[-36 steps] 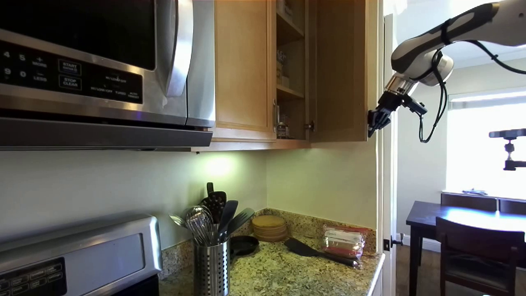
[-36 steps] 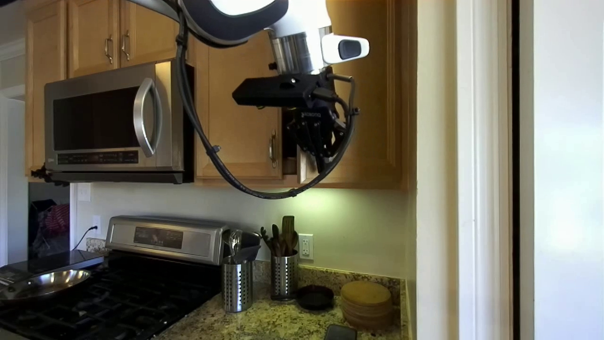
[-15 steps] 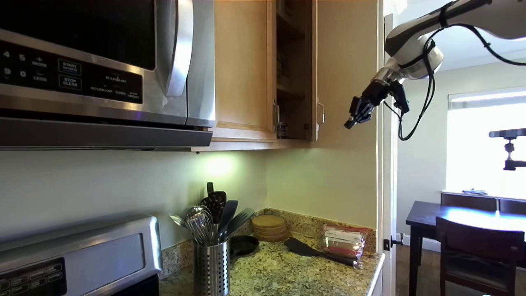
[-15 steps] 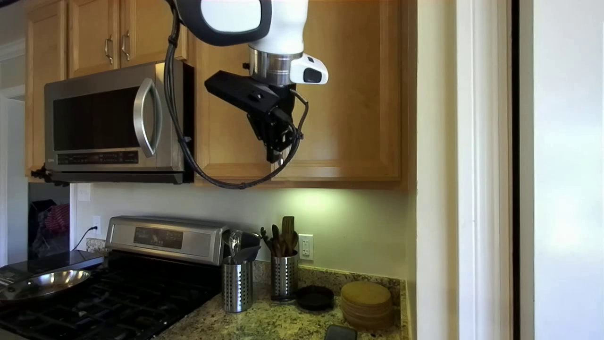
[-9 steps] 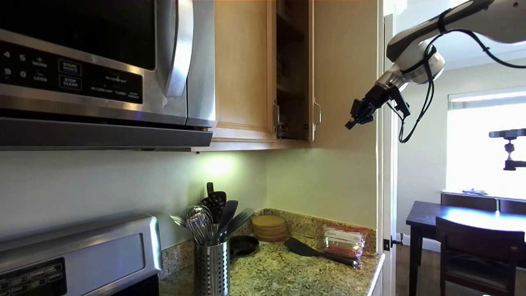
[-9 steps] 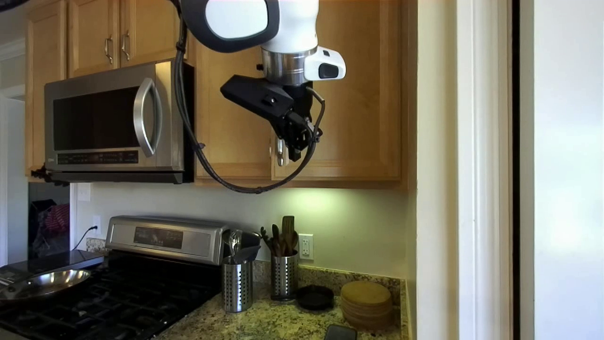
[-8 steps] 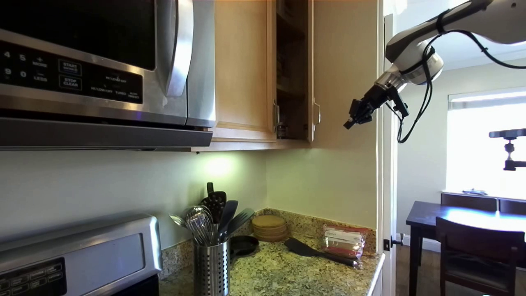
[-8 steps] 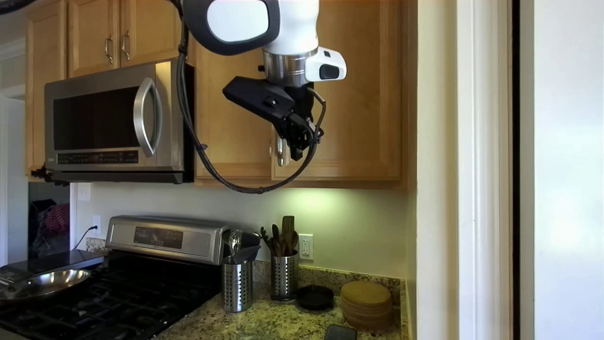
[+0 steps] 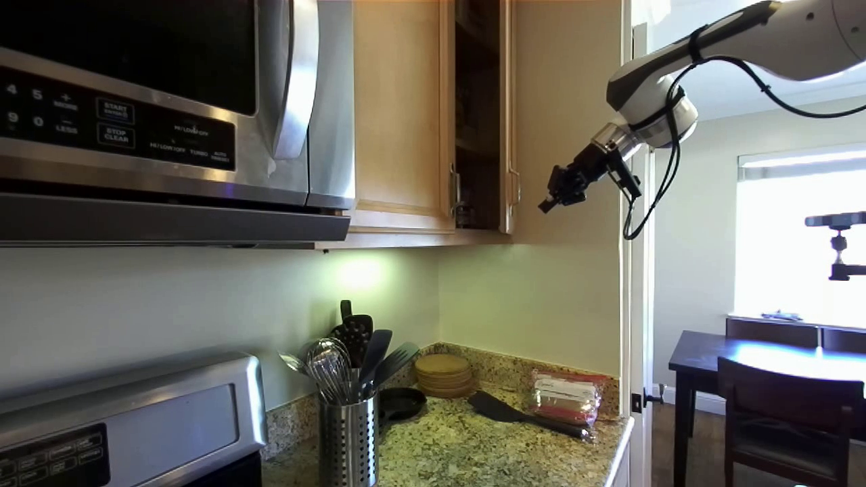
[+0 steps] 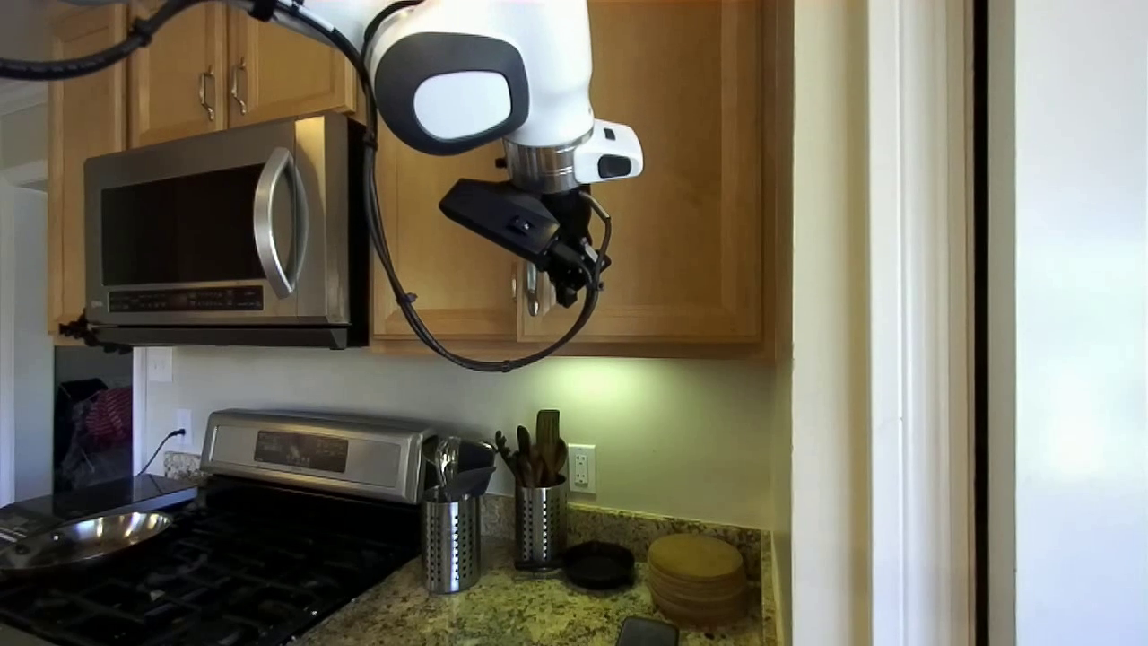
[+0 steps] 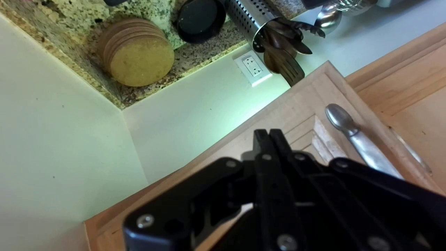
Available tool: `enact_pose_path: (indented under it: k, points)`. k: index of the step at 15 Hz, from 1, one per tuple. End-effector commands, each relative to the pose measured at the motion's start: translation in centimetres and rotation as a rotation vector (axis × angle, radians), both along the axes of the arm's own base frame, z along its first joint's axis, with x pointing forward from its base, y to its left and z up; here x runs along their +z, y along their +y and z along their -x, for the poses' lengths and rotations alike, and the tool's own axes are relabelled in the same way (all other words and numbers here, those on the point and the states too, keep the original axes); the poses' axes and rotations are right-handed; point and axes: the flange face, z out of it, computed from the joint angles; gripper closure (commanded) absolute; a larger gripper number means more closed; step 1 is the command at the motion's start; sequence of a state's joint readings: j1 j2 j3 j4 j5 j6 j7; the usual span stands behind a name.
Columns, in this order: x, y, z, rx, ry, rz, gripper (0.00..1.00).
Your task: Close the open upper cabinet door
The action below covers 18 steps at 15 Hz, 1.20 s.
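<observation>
The upper cabinet door (image 9: 507,122) is partly open. In an exterior view it stands nearly edge-on, with the dark cabinet inside (image 9: 477,128) showing beside it. Its flat maple front (image 10: 673,206) and metal handle (image 10: 533,289) show in an exterior view. In the wrist view the door's lower corner (image 11: 322,83) and handle (image 11: 364,143) lie ahead. My gripper (image 11: 268,134) is shut and empty, its fingertips together over the door's lower front, left of the handle. In an exterior view the gripper (image 9: 547,204) is in front of the door, with a gap between them.
The matching door (image 9: 402,108) beside the microwave (image 9: 135,95) is shut. A side wall (image 9: 568,284) stands by the hinge side. Below, the counter (image 9: 467,446) holds utensil holders (image 9: 348,439), wooden discs (image 9: 443,375), a black pan (image 9: 400,404) and a spatula (image 9: 497,407).
The door has swung from wide open to partly open, closing slightly more in the last half second. My gripper has moved from the door's free edge round to its front, nearer the door lately.
</observation>
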<state>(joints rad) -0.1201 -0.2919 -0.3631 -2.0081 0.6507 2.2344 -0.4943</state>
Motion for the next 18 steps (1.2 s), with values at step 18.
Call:
enact_pose_path:
  k: [18]
  points:
    - [-0.5,9.1,-11.9,0.078,-0.125,0.149,0.95]
